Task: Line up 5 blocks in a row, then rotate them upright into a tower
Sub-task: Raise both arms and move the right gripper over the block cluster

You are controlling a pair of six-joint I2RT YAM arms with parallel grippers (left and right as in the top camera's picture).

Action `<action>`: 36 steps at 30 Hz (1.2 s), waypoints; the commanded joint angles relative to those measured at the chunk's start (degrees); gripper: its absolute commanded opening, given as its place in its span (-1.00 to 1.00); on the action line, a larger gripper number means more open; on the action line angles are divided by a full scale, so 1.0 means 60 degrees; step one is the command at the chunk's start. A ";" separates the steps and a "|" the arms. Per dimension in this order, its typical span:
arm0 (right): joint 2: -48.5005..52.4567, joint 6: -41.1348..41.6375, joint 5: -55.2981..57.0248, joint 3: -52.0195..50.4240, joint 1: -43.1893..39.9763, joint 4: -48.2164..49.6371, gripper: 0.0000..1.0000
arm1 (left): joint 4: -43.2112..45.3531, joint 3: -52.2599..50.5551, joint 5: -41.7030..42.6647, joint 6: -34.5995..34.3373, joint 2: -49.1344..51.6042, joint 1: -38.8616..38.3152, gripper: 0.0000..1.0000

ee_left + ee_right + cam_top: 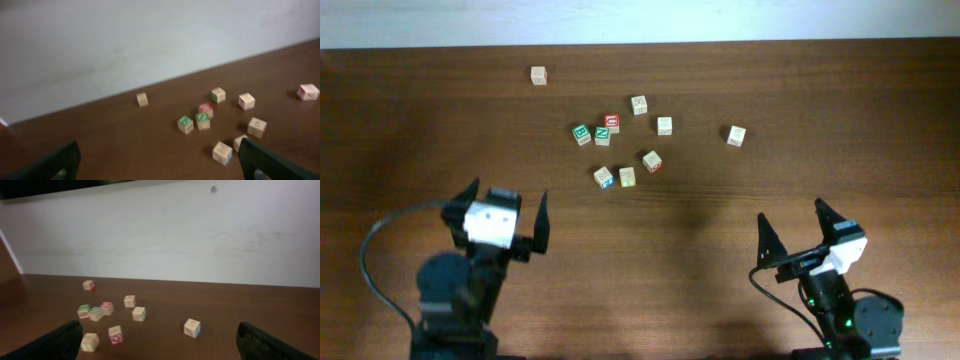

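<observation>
Ten pale wooden blocks (627,177) lay scattered across the upper middle of the overhead frame on the dark wooden table (880,100) as I watched, both arms sitting along the bottom edge. Most of the cubes sat in a loose cluster just above centre: two green-faced blocks (582,134) close side by side, a red-faced block (612,123) just beside them at upper right, and three more strung out below. One lone block (538,75) stood well apart at upper left, near the table's far edge, and another outlier (736,135) sat off to the right. Which five were mine to turn, I could not tell. The left gripper (509,189), at lower left of the overhead frame, had its black fingers (541,215) spread wide with nothing between them; the right gripper (789,210), at lower right, was likewise spread and empty. Neither touched a block. From the left wrist camera, that gripper's fingers (55,162) framed the bottom corners, the cluster lying in the right half of the frame beneath a pale wall (125,45), the outlier (308,92) at the far right edge. From the right wrist camera the cubes sat at lower left and centre, the fingers (265,345) dark at the bottom corners. A black cable (370,250) looped from the left arm's base at lower left of the overhead frame
</observation>
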 commanded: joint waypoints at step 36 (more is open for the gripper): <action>1.6976 -0.0630 -0.2259 1.2743 0.2816 -0.5847 0.97 | -0.8102 1.0783 0.2178 -0.0095 0.8907 0.0033 0.99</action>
